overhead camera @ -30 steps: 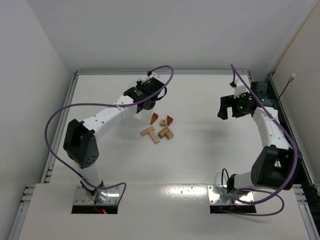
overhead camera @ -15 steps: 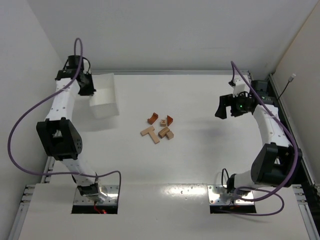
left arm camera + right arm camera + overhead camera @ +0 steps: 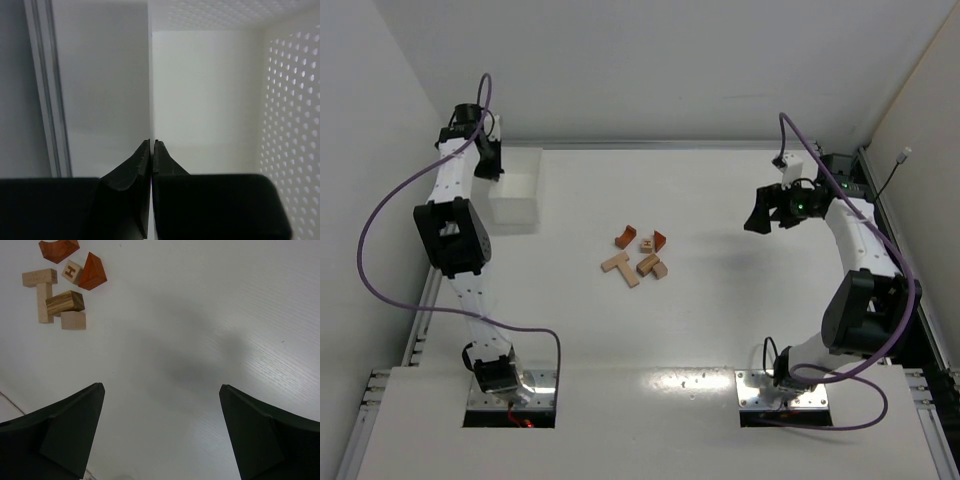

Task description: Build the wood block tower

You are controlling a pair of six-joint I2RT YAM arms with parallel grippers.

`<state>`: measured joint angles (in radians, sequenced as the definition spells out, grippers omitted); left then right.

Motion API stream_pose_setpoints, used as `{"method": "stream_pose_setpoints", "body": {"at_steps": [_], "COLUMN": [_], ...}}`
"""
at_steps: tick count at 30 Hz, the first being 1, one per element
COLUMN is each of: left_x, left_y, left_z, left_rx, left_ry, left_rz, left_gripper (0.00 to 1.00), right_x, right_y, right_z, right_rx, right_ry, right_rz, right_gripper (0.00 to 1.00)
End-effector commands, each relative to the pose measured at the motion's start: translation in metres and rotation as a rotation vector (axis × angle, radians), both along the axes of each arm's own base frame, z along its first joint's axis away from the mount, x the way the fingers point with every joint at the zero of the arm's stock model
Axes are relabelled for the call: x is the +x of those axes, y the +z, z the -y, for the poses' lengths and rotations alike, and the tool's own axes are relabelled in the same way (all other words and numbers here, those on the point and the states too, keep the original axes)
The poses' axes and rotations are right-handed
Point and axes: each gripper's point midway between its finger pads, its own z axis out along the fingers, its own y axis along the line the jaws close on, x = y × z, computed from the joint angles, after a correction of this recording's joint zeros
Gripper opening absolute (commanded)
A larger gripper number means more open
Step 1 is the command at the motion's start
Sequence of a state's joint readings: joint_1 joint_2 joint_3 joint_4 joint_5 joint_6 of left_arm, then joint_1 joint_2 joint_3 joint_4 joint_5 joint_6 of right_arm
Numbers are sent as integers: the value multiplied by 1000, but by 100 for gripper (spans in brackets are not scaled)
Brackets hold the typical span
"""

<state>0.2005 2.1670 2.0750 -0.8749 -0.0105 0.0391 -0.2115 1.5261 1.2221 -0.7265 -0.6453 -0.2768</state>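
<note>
Several wood blocks (image 3: 646, 263) loose, unstacked, mid-tabletop (image 3: 720, 320). White tray (image 3: 515, 212) far left, well apart from blocks; inside I see white floor, perforated wall. Left fingers (image 3: 151, 145) pinched tight on tray wall. Right fingers (image 3: 754, 220) spread wide, holding nothing.

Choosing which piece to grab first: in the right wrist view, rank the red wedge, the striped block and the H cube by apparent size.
1. Red wedge and striped block: about alike, too close to rank.
2. H cube: clearly smallest.
</note>
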Motion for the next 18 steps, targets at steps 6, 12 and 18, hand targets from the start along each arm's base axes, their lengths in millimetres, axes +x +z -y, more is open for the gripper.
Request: {"method": "stream_pose_setpoints", "body": {"at_steps": [6, 12, 18], "left_x": [35, 32, 24], "left_y": [29, -17, -53], "left_z": [-79, -90, -79], "left_rx": [93, 96, 12], "left_ry": [26, -17, -155], "left_rz": [127, 54, -11], "left_gripper": [0, 1, 4], "right_x": [-2, -5, -6], "right_y": [12, 14, 13], "right_z": [-10, -15, -19], "right_rx": [14, 38, 55], "right_ry": [95, 109, 142], "right_rz": [60, 67, 62], "right_gripper": [97, 97, 97]}}
